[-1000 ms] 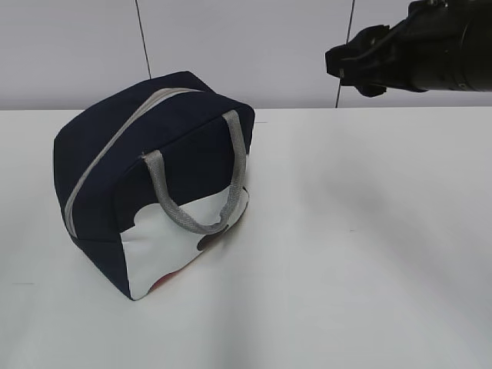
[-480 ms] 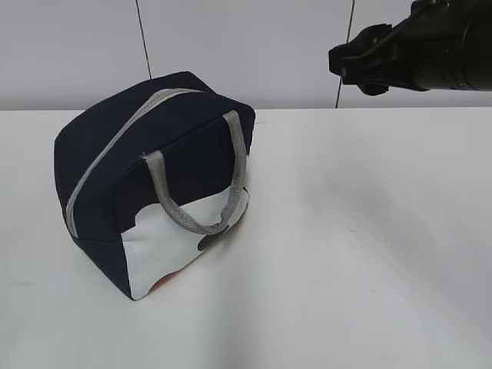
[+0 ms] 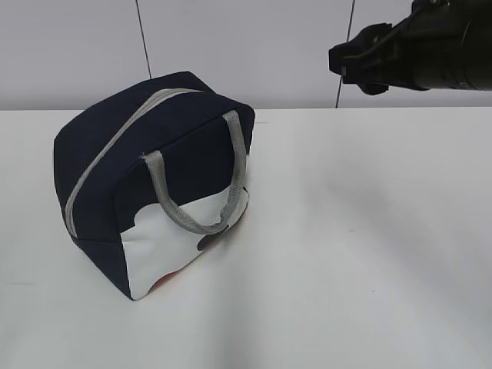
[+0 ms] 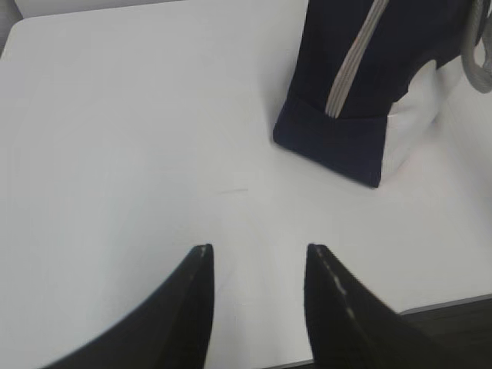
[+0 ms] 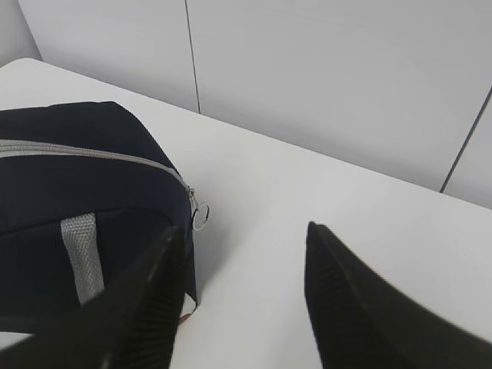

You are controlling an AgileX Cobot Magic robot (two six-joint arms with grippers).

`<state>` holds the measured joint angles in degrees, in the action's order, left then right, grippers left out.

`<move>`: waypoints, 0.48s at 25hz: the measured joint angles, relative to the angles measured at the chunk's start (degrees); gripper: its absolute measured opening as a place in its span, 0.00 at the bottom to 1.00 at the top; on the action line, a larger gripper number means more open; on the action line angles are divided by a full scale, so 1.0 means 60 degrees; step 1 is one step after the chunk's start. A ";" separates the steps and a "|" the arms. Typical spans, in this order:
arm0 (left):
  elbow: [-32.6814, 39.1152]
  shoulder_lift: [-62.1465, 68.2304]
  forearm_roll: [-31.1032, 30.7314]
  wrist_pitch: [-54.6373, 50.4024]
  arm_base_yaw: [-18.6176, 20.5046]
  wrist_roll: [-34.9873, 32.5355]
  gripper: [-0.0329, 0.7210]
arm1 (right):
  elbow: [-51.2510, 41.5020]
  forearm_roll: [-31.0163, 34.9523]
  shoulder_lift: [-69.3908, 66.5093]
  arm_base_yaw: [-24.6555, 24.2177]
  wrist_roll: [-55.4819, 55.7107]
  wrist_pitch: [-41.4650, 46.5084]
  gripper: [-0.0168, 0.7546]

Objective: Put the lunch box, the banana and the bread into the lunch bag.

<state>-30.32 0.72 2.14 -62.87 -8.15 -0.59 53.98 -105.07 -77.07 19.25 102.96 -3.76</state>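
Note:
The navy lunch bag (image 3: 154,177) stands on the white table with its grey zipper band (image 3: 115,146) closed and a grey handle (image 3: 200,192) hanging over its white side patch. The lunch box, the banana and the bread are out of view. My right gripper (image 3: 342,65) hovers high at the back right, apart from the bag. In its wrist view it is open (image 5: 242,231) and empty, with the bag (image 5: 69,223) and the zipper's ring pull (image 5: 201,215) below left. My left gripper (image 4: 257,250) is open over bare table, and the bag (image 4: 361,84) lies ahead to its right.
The white table (image 3: 369,254) runs to a pale panelled wall (image 3: 254,46) behind. Its near edge (image 4: 438,306) shows under the left gripper. A small reddish spot (image 3: 157,283) shows at the bag's lower edge.
The right arm has stayed still at the top of the exterior view. The bag has stayed put.

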 joint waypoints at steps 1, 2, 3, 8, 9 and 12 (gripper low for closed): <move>0.0000 0.0000 -0.0010 0.0000 0.0101 0.0000 0.44 | 0.0000 0.0000 0.0000 0.0000 0.0000 0.0000 0.53; 0.0000 0.0000 -0.0018 0.0000 0.0253 0.0000 0.44 | 0.0000 0.0000 0.0000 0.0000 0.0000 0.0000 0.53; 0.0000 0.0000 -0.0034 0.0000 0.0473 0.0000 0.44 | 0.0000 0.0000 0.0000 0.0000 0.0000 0.0000 0.53; 0.0000 0.0000 -0.0041 0.0000 0.1429 0.0000 0.44 | 0.0000 0.0000 0.0000 0.0000 0.0000 0.0000 0.53; 0.0000 0.0000 -0.0041 0.0000 0.1449 0.0000 0.44 | 0.0000 0.0000 0.0000 0.0000 0.0000 0.0000 0.53; 0.0000 0.0000 -0.0041 0.0000 0.1485 0.0000 0.44 | 0.0000 0.0000 0.0000 0.0000 0.0000 0.0000 0.53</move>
<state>-30.32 0.72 1.89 -62.87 0.76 -0.59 53.98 -105.07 -77.07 19.25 102.96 -3.76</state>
